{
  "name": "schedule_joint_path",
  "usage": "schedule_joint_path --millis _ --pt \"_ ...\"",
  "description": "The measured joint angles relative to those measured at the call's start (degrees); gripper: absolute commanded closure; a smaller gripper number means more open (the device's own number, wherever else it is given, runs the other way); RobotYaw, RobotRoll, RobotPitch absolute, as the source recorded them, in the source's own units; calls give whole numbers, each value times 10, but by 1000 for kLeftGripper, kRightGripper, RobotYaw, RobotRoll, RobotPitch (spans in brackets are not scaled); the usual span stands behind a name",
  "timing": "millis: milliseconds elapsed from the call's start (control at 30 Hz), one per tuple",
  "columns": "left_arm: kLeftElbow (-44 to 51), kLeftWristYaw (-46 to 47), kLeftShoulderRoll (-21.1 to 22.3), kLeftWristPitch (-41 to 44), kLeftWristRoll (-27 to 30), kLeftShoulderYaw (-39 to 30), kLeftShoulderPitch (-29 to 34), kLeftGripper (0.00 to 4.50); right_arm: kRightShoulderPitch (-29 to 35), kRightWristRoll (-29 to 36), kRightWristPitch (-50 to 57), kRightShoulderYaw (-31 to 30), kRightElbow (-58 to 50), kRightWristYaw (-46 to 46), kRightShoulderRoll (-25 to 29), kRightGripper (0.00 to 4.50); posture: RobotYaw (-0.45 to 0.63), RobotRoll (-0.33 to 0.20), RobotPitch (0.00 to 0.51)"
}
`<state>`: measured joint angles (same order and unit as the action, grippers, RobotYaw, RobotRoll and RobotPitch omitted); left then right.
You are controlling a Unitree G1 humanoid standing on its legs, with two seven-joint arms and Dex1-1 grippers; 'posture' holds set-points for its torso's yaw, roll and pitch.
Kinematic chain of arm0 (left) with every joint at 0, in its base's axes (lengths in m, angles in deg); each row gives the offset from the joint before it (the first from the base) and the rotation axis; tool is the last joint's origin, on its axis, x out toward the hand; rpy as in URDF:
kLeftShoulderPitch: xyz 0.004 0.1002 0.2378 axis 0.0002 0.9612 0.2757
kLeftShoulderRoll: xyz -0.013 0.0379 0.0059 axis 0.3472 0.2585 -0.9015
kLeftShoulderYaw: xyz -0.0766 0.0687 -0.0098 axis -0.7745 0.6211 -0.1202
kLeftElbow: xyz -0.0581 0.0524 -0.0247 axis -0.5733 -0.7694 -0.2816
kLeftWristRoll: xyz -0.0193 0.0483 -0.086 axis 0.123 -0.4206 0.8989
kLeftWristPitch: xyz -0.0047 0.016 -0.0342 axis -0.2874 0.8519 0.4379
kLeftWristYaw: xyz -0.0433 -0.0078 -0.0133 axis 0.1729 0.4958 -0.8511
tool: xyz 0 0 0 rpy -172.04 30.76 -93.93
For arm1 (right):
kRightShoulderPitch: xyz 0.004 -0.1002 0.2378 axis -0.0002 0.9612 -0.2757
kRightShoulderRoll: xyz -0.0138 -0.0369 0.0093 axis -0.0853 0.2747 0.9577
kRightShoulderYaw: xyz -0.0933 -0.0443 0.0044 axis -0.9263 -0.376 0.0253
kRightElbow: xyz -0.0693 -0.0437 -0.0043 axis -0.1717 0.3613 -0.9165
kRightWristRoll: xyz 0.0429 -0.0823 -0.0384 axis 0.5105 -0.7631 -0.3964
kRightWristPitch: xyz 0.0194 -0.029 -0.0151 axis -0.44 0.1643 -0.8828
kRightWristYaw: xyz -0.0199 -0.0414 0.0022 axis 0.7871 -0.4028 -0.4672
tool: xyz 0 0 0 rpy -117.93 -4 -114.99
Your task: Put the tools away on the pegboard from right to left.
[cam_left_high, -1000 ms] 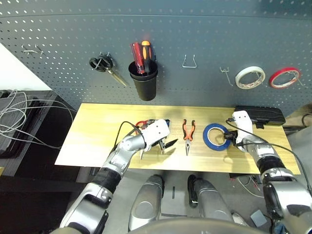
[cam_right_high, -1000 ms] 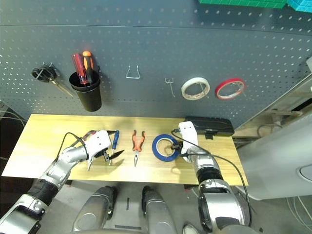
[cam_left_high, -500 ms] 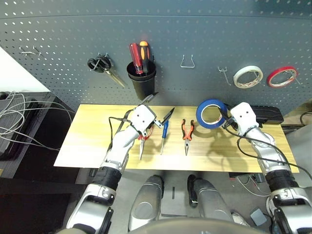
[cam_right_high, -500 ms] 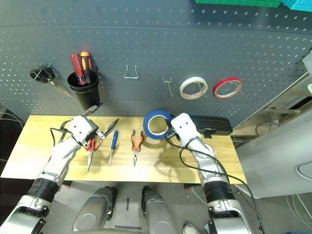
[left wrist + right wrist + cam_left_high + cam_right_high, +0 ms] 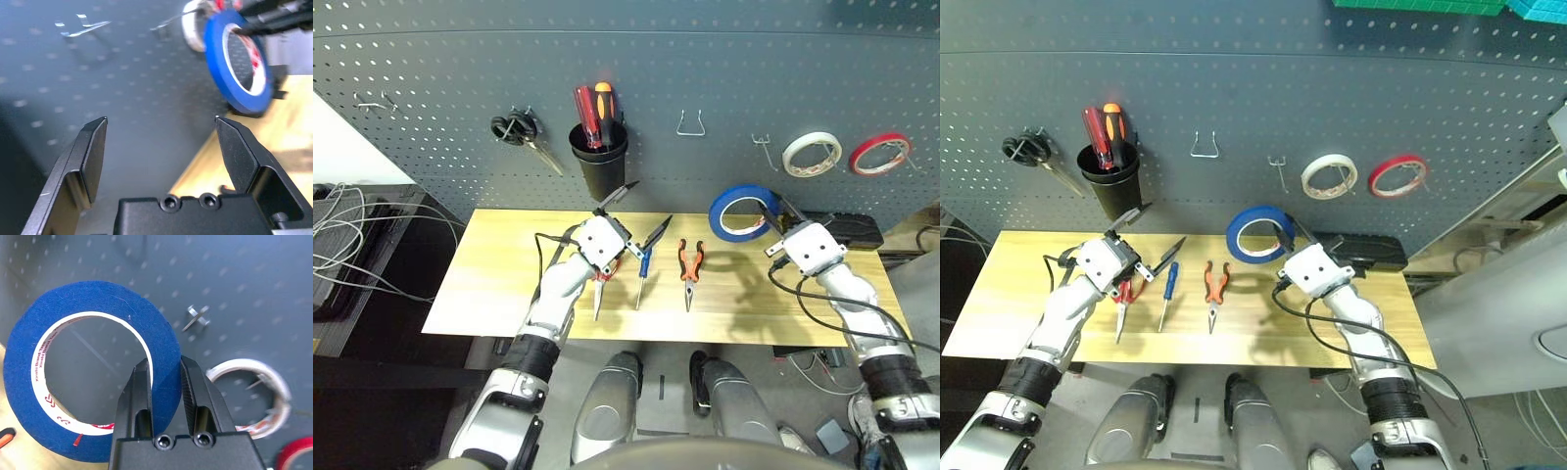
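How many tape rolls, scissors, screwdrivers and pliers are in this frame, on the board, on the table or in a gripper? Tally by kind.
Tape rolls: 3 (blue tape ring, white roll, red roll)
Scissors: 2 (black-handled scissors, red-handled scissors)
Screwdrivers: 3 (two in the black cup, blue-handled screwdriver)
Pliers: 1 (needle-nose pliers)
Total: 9

Scissors point(image 5: 599, 290), screwdriver point(image 5: 644, 266), pliers point(image 5: 690, 264) side by side on table point(image 5: 499, 274), before pegboard point(image 5: 705, 59).

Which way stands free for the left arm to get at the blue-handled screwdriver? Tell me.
Probably from above: the left gripper hangs open high above the screwdriver, which lies bare on the table.
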<state>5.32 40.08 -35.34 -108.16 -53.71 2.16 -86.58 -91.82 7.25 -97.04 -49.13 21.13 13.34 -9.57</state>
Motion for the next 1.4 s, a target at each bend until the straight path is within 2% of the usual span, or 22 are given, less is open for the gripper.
schedule_joint_path --millis 300,500,800,1100,1267,1400 --pt "27 -43 -4 17 28 8 1 0 23 10 46 42 -110 -5 3 3768 74 0 192" --pt "51 -69 -15 52 46 21 -13 0 -1 9 76 63 -114 -18 3 3768 72 0 185" --pt "56 -77 -25 79 46 23 -29 0 -75 -2 86 71 -9 -54 -1 3769 96 0 189" --pt "65 -80 -25 104 46 25 -25 0 -162 -20 74 17 110 -64 -31 3769 125 0 179" --pt "68 -83 -23 111 45 28 -17 0 -163 -19 70 6 141 -63 -32 2120 141 0 175" --pt "70 -83 -19 112 44 29 -16 0 -117 -12 67 8 142 -66 -31 732 140 0 171"
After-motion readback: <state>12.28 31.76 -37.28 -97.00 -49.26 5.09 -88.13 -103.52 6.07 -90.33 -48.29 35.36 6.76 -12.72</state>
